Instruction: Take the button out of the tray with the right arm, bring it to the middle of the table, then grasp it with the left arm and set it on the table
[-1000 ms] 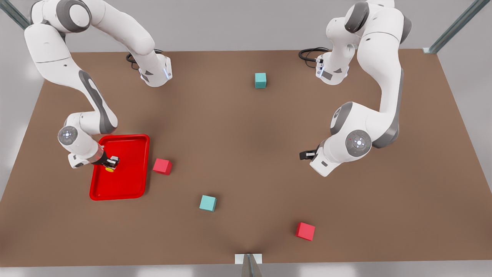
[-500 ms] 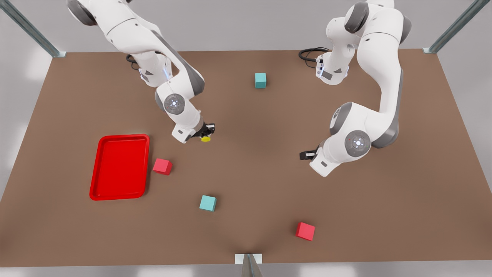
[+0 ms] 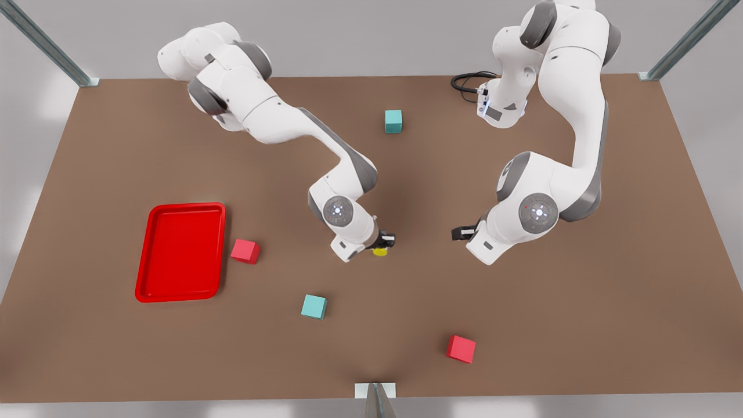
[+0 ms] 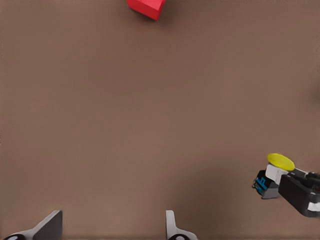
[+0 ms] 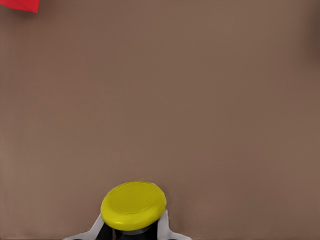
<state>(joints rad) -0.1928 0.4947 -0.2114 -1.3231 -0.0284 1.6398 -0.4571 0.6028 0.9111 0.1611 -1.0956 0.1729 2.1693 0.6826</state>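
Note:
The button (image 3: 380,251), yellow cap on a dark body, hangs just above the middle of the table (image 3: 551,313), pinched in my right gripper (image 3: 384,242), which is shut on it. The right wrist view has the yellow cap (image 5: 133,204) between that gripper's fingertips. The red tray (image 3: 180,255) lies at the front view's left with nothing in it. My left gripper (image 3: 461,233) waits open a little to the front view's right of the button. Its wrist view has its spread fingers (image 4: 50,227) low over bare table, with the held button (image 4: 279,162) off to one side.
A red cube (image 3: 245,251) sits beside the tray, and another red cube (image 3: 461,349) lies nearer the front edge. One teal cube (image 3: 314,306) is front of centre, a second teal cube (image 3: 393,121) is at the back. A red cube (image 4: 146,7) shows in the left wrist view.
My right arm lifted the button out of the tray and carried it across to the table's middle. The left arm barely shifted.

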